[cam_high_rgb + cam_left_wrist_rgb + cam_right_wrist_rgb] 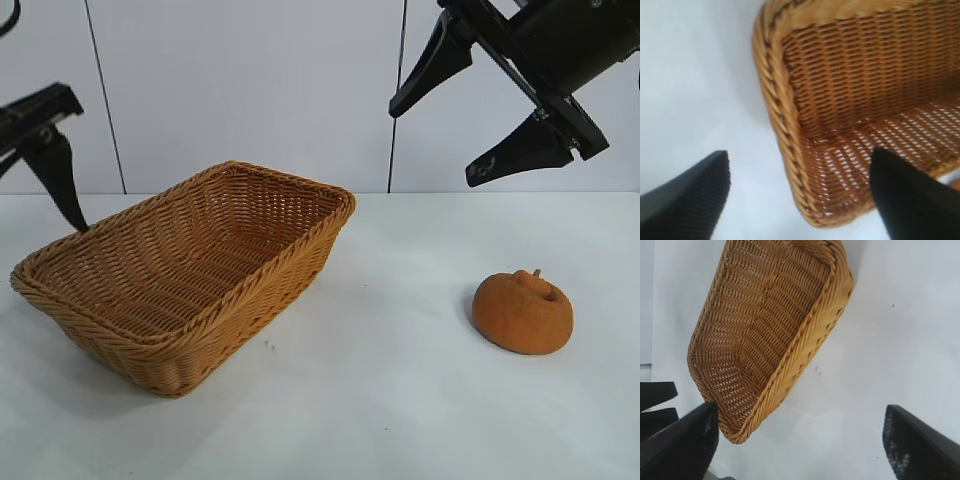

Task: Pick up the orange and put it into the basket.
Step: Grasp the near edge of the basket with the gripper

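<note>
orange (523, 311): sits on the table (400, 400), right side, near-ish, well apart from the basket; knobby top and short stem up. Only the exterior view shows it whole.
basket (180, 285): left half of the table, set at an angle, nothing inside it. Shows in all three views (840, 100) (770, 335).
my right gripper (470, 110): up high at far right, above and a little left of the orange, not touching anything; fingers spread wide, nothing between them. Arm body cut off at the top edge.
right wrist view: looks down at the basket's right side and bare table; my two finger tips (680, 445) frame it at the edges. The orange falls outside this view.
my left gripper (50, 160): far left, just beside the basket's far-left rim; exterior view shows one dark finger pointing down at that rim, the rest cut off at the edge.
left wrist view: fingers (685, 200) apart, holding nothing, the basket's corner and woven floor between them.
hard to tell: whether the left finger touches the rim.
</note>
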Tool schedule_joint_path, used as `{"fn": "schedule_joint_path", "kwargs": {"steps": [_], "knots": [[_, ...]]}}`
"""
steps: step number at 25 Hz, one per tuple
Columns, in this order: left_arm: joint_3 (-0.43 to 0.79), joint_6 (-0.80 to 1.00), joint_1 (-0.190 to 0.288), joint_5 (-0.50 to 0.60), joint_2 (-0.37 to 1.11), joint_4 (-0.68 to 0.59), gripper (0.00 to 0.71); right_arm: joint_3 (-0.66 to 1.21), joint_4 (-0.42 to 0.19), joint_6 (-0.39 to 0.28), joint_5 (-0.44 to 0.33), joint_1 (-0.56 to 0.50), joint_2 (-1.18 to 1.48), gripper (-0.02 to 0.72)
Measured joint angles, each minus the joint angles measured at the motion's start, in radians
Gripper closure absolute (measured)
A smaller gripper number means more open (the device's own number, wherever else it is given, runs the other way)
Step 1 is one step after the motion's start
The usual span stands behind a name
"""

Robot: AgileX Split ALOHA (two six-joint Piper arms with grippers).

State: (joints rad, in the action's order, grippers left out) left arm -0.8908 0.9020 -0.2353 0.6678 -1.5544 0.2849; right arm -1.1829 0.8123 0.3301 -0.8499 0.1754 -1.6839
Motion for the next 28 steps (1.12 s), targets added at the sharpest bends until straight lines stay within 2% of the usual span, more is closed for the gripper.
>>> {"fn": "schedule_joint_path", "kwargs": {"steps": [9, 12, 17, 22, 23, 25, 28], "knots": [[0.018, -0.005, -0.050, -0.115, -0.058, 0.026, 0.161, 0.000, 0.001, 0.000, 0.000, 0.000, 0.000, 0.093], [0.018, -0.004, -0.051, -0.144, -0.117, 0.026, 0.161, 0.000, 0.001, -0.007, 0.000, 0.000, 0.000, 0.093], [0.018, -0.003, -0.051, -0.278, -0.226, 0.026, 0.161, 0.000, 0.001, -0.008, 0.000, 0.000, 0.000, 0.093], [0.018, -0.002, -0.051, -0.306, -0.262, 0.026, 0.168, 0.000, 0.001, -0.010, 0.000, 0.000, 0.000, 0.093], [0.018, -0.001, -0.051, -0.309, -0.262, 0.026, 0.194, 0.000, 0.001, -0.010, 0.000, 0.000, 0.000, 0.093], [0.018, -0.001, -0.051, -0.308, -0.262, 0.026, 0.301, 0.000, 0.001, -0.010, 0.000, 0.000, 0.000, 0.093], [0.018, 0.001, -0.051, -0.290, -0.262, 0.026, 0.554, 0.000, 0.001, -0.010, 0.000, 0.000, 0.000, 0.093]]}}
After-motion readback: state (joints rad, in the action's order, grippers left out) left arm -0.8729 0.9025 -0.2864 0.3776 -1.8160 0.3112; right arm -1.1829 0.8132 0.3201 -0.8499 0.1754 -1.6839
